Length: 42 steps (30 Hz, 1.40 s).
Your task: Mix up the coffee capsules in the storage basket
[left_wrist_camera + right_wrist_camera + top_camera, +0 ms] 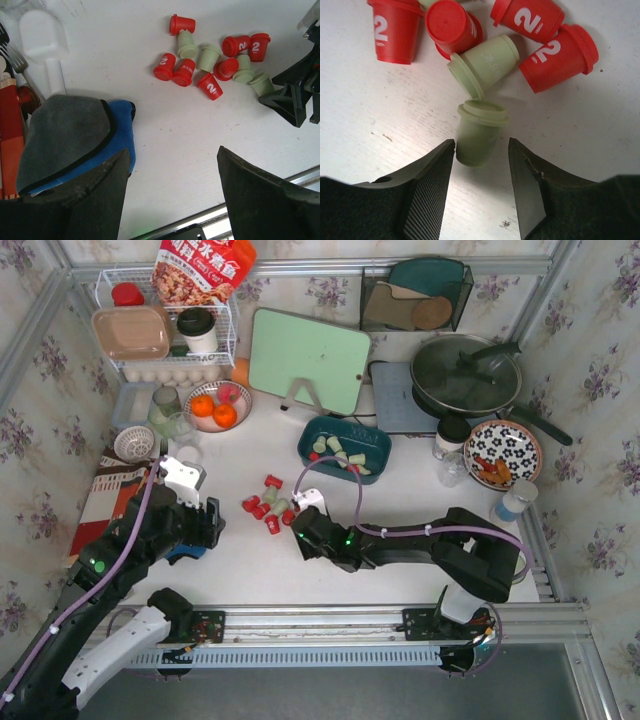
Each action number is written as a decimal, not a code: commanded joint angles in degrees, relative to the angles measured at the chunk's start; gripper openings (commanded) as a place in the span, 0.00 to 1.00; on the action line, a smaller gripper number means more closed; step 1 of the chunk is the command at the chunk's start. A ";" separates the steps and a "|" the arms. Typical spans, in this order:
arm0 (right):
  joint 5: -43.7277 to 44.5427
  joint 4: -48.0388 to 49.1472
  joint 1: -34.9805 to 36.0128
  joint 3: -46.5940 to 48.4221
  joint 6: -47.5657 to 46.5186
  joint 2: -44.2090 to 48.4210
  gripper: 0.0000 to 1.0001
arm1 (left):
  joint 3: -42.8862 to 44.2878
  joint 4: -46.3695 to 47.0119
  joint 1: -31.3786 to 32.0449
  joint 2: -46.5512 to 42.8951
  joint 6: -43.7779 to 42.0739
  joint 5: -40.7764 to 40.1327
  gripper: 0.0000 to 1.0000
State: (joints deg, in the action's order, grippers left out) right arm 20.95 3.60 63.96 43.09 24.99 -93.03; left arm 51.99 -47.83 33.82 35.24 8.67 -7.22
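Several red and pale green coffee capsules (268, 506) lie in a loose cluster on the white table. Several more capsules (343, 455) lie in the dark teal storage basket (306, 445) behind them. My right gripper (481, 150) is open, low on the table, with the narrow end of a pale green capsule (479, 131) lying between its fingertips. In the top view the right gripper (293, 519) is at the cluster's right edge. My left gripper (172, 165) is open and empty, to the left of the cluster (215, 59) and over bare table.
A grey and blue cloth (70, 135) lies under my left gripper's left finger. Cutlery and a white spoon (42, 42) lie further left. A bowl of oranges (215, 408), a green cutting board (308, 360), a pan (465, 375), a patterned plate (503, 453) and a wire rack (165, 325) stand behind.
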 commanded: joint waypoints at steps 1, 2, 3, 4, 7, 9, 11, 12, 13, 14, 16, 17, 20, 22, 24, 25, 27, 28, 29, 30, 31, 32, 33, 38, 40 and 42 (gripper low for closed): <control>1.40 -1.23 0.05 0.55 2.20 -0.95 0.55 | 0.14 1.54 -0.09 -0.17 -0.29 0.53 0.73; 1.66 -1.57 0.04 0.62 2.27 -1.02 0.54 | 0.13 1.55 -0.07 -0.10 -0.32 0.62 0.73; 1.98 -1.88 0.05 0.61 2.33 -0.99 0.53 | 0.15 1.54 -0.07 -0.02 -0.32 0.70 0.73; 2.21 -2.03 0.04 0.60 2.33 -0.81 0.52 | 0.13 1.56 -0.07 0.00 -0.32 0.72 0.73; 2.77 -2.18 0.09 0.59 2.06 -0.03 0.39 | 0.14 1.59 -0.16 0.07 -0.25 0.88 0.73; 3.04 -1.94 0.03 0.51 1.80 0.49 0.32 | 0.13 1.52 -0.25 0.03 -0.21 0.90 0.73; 3.31 -1.79 0.06 0.54 1.62 1.00 0.30 | 0.14 1.58 -0.33 0.00 -0.23 0.90 0.73; 3.32 -1.78 0.08 0.52 1.55 1.23 0.28 | 0.14 1.55 -0.34 0.00 -0.23 0.97 0.73; 3.25 -1.81 0.10 0.57 1.46 1.48 0.25 | 0.14 1.59 -0.40 0.00 -0.23 0.98 0.73; 3.18 -1.77 0.10 0.51 1.38 1.85 0.24 | 0.14 1.52 -0.42 0.00 -0.24 0.98 0.73; 3.55 -1.94 0.07 0.51 1.10 3.05 0.23 | 0.14 1.52 -0.43 0.00 -0.23 1.07 0.73; 4.23 -2.27 0.09 0.59 0.78 3.68 0.23 | 0.14 1.52 -0.43 -0.01 -0.21 1.07 0.74; 8.50 -3.45 -0.79 1.03 -1.74 6.25 0.22 | 0.14 1.62 -0.44 0.08 -0.27 1.24 0.74; 10.21 -4.03 -3.37 1.40 -3.79 7.89 0.21 | 0.17 1.56 -0.51 0.22 -0.13 1.40 0.74; 11.91 -3.24 -6.92 1.11 -6.01 9.87 0.21 | 0.15 1.58 -0.49 0.22 -0.13 1.42 0.74; 12.56 -2.31 -8.72 0.80 -7.24 10.91 0.21 | 0.09 1.55 -0.51 0.26 -0.10 1.44 0.74; 12.84 0.45 -13.96 -0.01 -9.35 12.74 0.21 | -0.02 1.54 -0.49 0.25 -0.09 1.29 0.74; 12.60 2.54 -16.52 -0.67 -10.08 13.74 0.20 | -0.04 1.57 -0.51 0.26 -0.20 1.25 0.74; 12.12 4.73 -18.99 -1.34 -10.62 14.17 0.20 | 0.03 1.53 -0.51 0.32 -0.23 1.17 0.74; 11.35 6.59 -21.34 -1.95 -10.95 14.35 0.20 | -0.06 1.59 -0.51 0.35 -0.23 1.12 0.74; 10.52 8.25 -23.80 -2.36 -11.13 14.32 0.20 | -0.07 1.65 -0.50 0.47 -0.23 1.08 0.74; 9.70 9.89 -25.66 -2.66 -11.31 13.95 0.20 | -0.05 1.64 -0.45 0.55 -0.23 1.03 0.74; 8.88 11.42 -27.62 -2.90 -11.49 13.30 0.20 | -0.15 1.62 -0.48 0.72 -0.29 0.99 0.74; 4.72 16.28 -32.31 -2.40 -11.83 8.12 0.25 | -0.21 1.71 -0.60 1.97 -0.32 0.64 0.75; 3.41 18.19 -35.28 -2.48 -11.85 6.17 0.27 | -0.21 1.75 -0.68 2.60 -0.34 0.55 0.75; 2.17 19.39 -36.30 -2.42 -11.64 4.43 0.28 | -0.15 1.72 -0.75 3.16 -0.39 0.38 0.75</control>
State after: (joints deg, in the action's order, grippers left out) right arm 25.98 16.73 29.63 40.40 14.00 -86.21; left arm 51.90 -47.77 33.23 37.60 8.67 -6.24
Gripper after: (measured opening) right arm 0.360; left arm 0.749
